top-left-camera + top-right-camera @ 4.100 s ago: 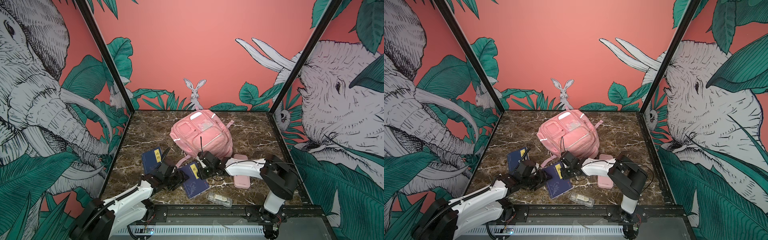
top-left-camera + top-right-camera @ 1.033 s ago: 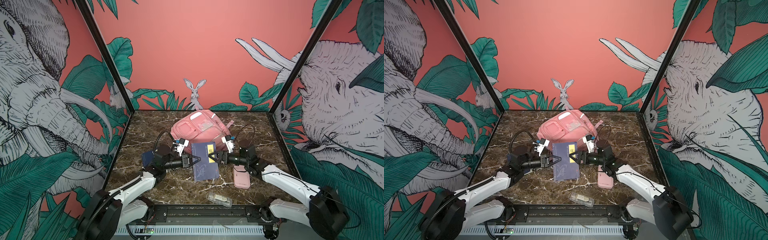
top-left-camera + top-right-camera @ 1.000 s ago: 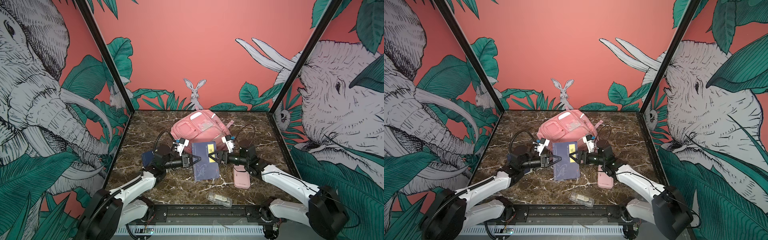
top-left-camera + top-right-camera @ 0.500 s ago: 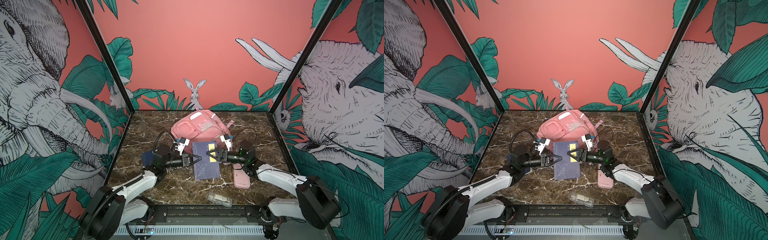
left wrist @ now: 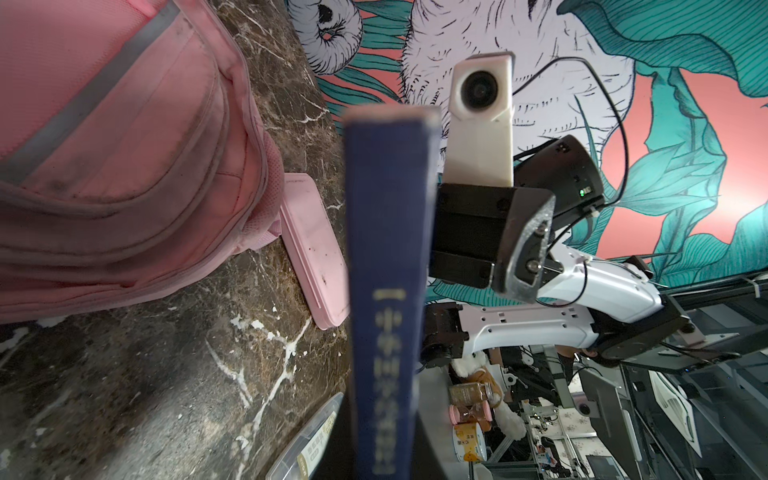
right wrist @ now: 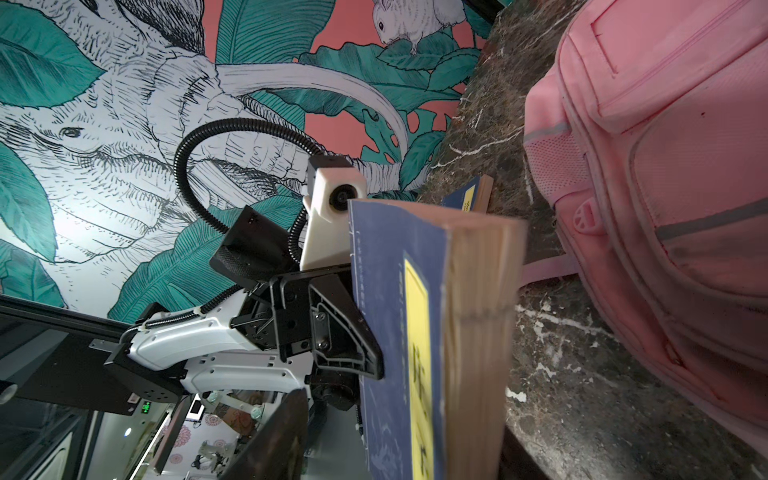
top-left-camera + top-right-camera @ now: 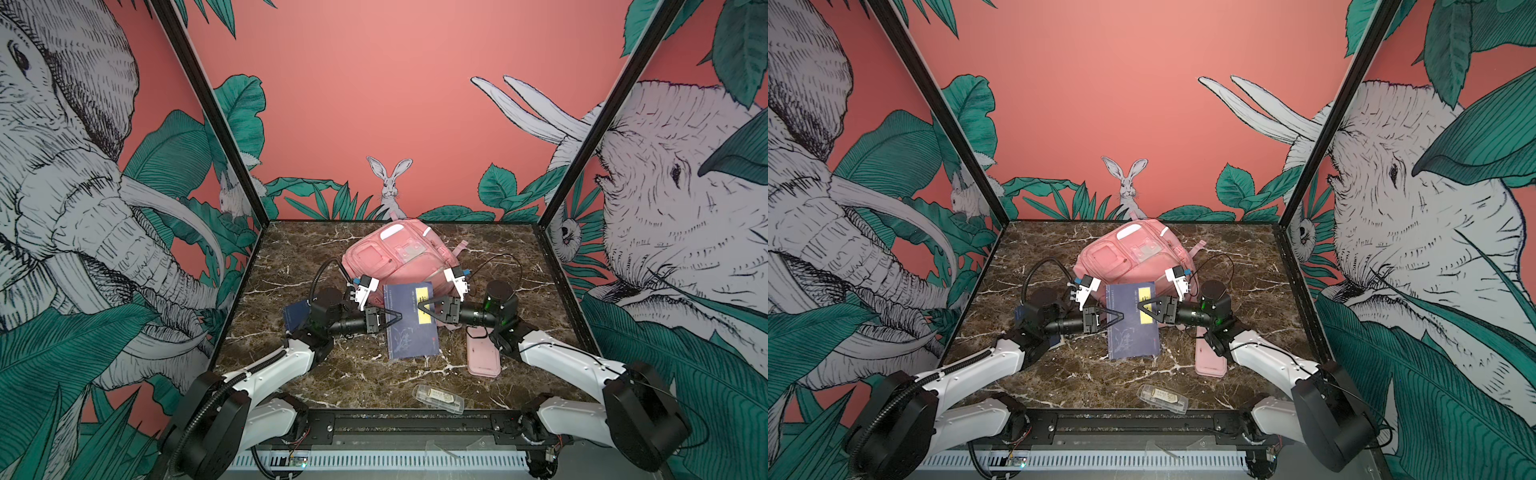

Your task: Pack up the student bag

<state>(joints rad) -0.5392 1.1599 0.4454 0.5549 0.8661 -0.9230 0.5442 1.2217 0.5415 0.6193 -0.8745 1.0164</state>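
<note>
Pink and soft, the student bag [image 7: 395, 257] lies at the far middle of the dark marble counter [image 7: 353, 374], its pockets facing up in both top views [image 7: 1129, 257]. Just in front of it, on the near side, a blue book [image 7: 409, 332] with a yellow label hangs between the two arms, clear of the counter.

The left claw [image 7: 397, 319] comes in from the left and is clamped tight on the book's spine edge. In the right wrist view we see one of its black fingers [image 6: 345, 332] pressed flat against the blue cover [image 6: 399, 311].

The right claw [image 7: 419, 306] reaches in from the right to the book's page edge, with one finger lying over the cover by the yellow label. Its jaws look partly apart. In the left wrist view one of its fingers [image 5: 523, 249] stands beside the book [image 5: 386, 249], but we cannot tell whether this claw grips the book or only brackets it.

To the right of the book a flat pink pencil case [image 7: 482, 353] lies on the counter, its far end near the bag's lower edge. A second blue book [image 7: 297, 316] lies to the left, partly hidden behind the left arm. A clear box [image 7: 438, 399] sits near the front edge, well apart from the bag.
</note>
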